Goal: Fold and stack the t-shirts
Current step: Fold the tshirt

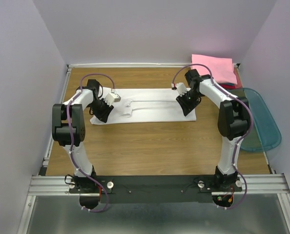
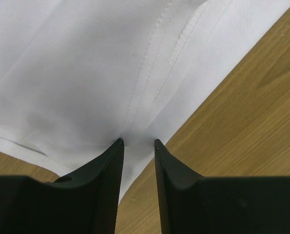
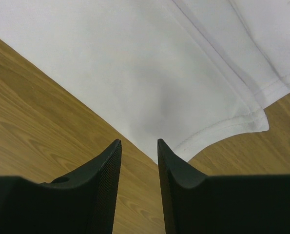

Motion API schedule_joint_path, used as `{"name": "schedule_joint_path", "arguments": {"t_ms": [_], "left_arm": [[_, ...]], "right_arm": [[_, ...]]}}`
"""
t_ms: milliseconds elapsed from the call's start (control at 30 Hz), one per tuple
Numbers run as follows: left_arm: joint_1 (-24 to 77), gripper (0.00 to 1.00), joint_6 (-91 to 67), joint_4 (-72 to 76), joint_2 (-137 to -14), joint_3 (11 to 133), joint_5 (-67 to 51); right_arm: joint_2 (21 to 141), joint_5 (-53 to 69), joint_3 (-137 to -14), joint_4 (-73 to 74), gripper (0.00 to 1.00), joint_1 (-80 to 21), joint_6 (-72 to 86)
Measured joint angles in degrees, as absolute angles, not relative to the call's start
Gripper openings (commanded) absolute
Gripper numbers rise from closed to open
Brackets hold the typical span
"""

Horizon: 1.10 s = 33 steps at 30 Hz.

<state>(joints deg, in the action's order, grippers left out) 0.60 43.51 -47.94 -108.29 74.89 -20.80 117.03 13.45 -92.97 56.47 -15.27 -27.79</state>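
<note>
Top external: the white t-shirt [image 1: 152, 105] lies folded into a long strip across the far half of the table [image 1: 149, 146]. The left gripper [image 1: 104, 113] sits at its left end, the right gripper [image 1: 187, 105] at its right end. Folded pink t-shirts [image 1: 214, 68] lie at the far right.

Left wrist: jaws narrowly parted, closing over the white cloth.

Right wrist: jaws narrowly parted at the cloth edge; grip cannot be confirmed.

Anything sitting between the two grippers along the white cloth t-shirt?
Only the shirt itself: the top view shows bare white t-shirt running from left gripper to right gripper.
</note>
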Motion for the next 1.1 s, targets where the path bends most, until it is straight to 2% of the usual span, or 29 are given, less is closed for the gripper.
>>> {"name": "schedule_joint_path", "arguments": {"t_ms": [333, 533, 567, 633, 667, 700, 800, 1100], "left_arm": [[0.60, 0.26, 42.11, -46.41, -109.10, 75.53, -20.16], [0.60, 0.10, 41.87, -46.46, -109.14, 77.06, -20.08], [0.60, 0.05, 41.93, -46.41, -109.14, 77.23, -20.08], [0.60, 0.02, 41.80, -46.41, -109.16, 77.56, -19.97], [0.60, 0.02, 41.80, -46.39, -109.19, 77.69, -19.90], [0.60, 0.10, 41.78, -46.41, -109.23, 77.82, -19.86], [0.60, 0.25, 41.89, -46.59, -109.49, 78.13, -19.73], [0.60, 0.27, 42.17, -46.72, -109.51, 75.70, -18.65]], "right_arm": [[115.83, 13.41, -92.66, 56.51, 0.42, -15.27, -27.79], [115.81, 13.41, -92.31, 56.53, 0.42, -15.27, -27.83], [115.81, 13.41, -92.31, 56.53, 0.42, -15.27, -27.86], [115.81, 13.39, -92.31, 56.53, 0.42, -15.27, -27.88], [115.81, 13.39, -92.31, 56.53, 0.42, -15.27, -27.90], [115.81, 13.39, -92.31, 56.53, 0.42, -15.27, -27.90], [115.81, 13.37, -92.31, 56.53, 0.42, -15.27, -28.08], [115.81, 13.32, -92.31, 56.53, 0.42, -15.27, -28.53]]}}
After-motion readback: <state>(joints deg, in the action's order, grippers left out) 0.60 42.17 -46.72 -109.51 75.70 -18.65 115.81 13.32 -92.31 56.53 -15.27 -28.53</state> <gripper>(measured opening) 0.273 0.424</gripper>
